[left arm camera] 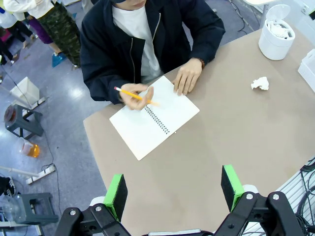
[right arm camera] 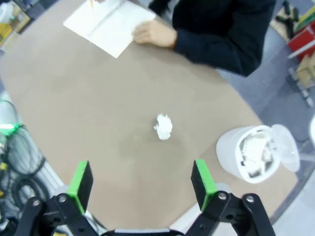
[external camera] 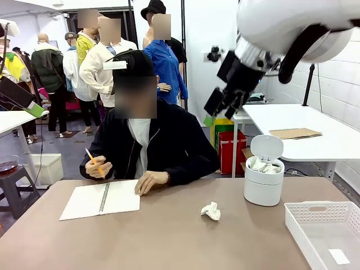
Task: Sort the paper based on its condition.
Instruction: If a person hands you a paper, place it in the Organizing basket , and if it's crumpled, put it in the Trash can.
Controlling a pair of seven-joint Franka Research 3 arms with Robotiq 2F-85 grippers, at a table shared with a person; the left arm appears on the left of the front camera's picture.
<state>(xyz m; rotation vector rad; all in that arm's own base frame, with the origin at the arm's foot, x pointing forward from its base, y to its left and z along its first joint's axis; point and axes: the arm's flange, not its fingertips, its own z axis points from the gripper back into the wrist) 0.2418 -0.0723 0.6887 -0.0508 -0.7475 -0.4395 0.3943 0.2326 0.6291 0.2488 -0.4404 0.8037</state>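
Note:
One crumpled white paper lies loose on the brown table, right of centre. My right gripper hangs high above the table, open, its green pads wide apart with nothing between them; the paper lies below and ahead of it. My left gripper is also open and empty, high over the near table edge, far from the paper.
A white bin with its lid up holds crumpled paper. A white slotted tray sits at the near right with a flat white slip inside. The person rests a hand on a spiral notebook and holds a pencil.

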